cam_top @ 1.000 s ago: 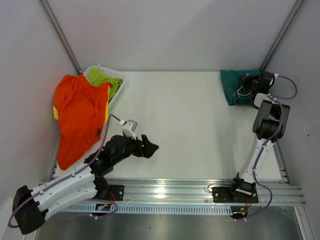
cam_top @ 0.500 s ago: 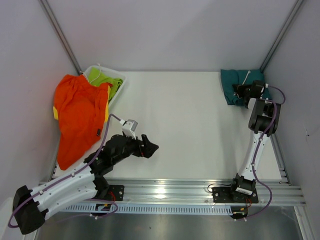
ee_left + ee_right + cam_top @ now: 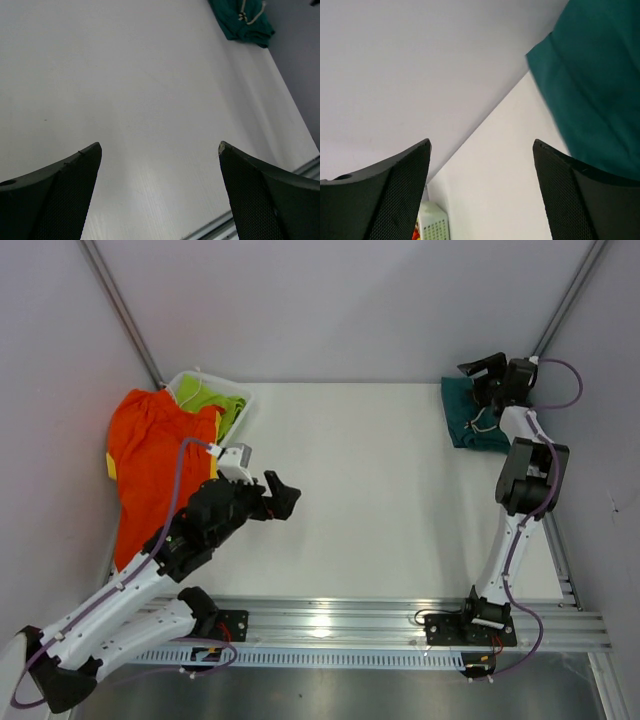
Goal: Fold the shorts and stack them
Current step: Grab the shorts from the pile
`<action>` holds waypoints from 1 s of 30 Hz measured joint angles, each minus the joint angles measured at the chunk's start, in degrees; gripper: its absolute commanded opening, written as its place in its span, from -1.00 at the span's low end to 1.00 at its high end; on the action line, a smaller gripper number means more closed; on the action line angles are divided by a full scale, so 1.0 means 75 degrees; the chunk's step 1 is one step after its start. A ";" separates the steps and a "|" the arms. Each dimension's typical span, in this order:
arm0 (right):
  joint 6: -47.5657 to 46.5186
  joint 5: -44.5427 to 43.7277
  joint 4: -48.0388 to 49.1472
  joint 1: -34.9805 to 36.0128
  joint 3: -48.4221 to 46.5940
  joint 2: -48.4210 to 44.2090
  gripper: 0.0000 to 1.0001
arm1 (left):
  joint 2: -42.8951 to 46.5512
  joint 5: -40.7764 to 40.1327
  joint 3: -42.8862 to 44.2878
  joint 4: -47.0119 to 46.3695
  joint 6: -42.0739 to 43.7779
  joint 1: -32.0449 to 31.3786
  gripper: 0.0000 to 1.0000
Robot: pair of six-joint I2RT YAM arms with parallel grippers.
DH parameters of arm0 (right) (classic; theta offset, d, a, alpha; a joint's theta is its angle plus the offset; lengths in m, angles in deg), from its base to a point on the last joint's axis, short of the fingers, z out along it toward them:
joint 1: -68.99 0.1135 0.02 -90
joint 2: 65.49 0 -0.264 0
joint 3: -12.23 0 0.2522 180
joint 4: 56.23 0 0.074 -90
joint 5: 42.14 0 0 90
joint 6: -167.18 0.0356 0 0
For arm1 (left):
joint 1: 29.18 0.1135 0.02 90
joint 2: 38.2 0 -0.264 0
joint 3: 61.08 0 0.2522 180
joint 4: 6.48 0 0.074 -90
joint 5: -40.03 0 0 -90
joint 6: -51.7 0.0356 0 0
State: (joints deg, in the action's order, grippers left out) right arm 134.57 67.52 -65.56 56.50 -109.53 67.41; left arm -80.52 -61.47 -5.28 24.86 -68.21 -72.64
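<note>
Shorts [image 3: 462, 422], teal, at table [image 3: 380, 500] far-right corner

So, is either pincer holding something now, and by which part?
Nothing is held. The left pincer is open over the white table; the right pincer is open and empty near the folded teal cloth shorts.

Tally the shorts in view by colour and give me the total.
orange shorts: 1
teal shorts: 1
lime-green shorts: 1
yellow shorts: 1 (only an edge shows beside the orange pair)
Total: 4
</note>
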 measured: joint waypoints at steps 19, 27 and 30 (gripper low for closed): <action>-0.2037 -0.0851 -0.0921 0.3130 0.6286 -0.5808 0.79 | -0.0478 -0.1833 0.1682 0.3051 0.0085 0.3290 0.99; -0.2760 -0.1714 -0.1003 0.4969 0.7493 -0.7367 0.78 | -0.2037 -0.1588 0.2346 0.2841 0.0399 0.4403 0.98; -0.3010 -0.1842 -0.0921 0.5080 0.7804 -0.7892 0.78 | -0.2696 -0.1314 0.2419 0.2777 0.0428 0.4730 0.90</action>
State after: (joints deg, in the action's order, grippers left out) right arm 111.99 53.71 -72.47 94.60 -51.00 8.23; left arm -100.74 -71.33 12.86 45.69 -64.99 -37.17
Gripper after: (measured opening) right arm 0.892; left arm 0.978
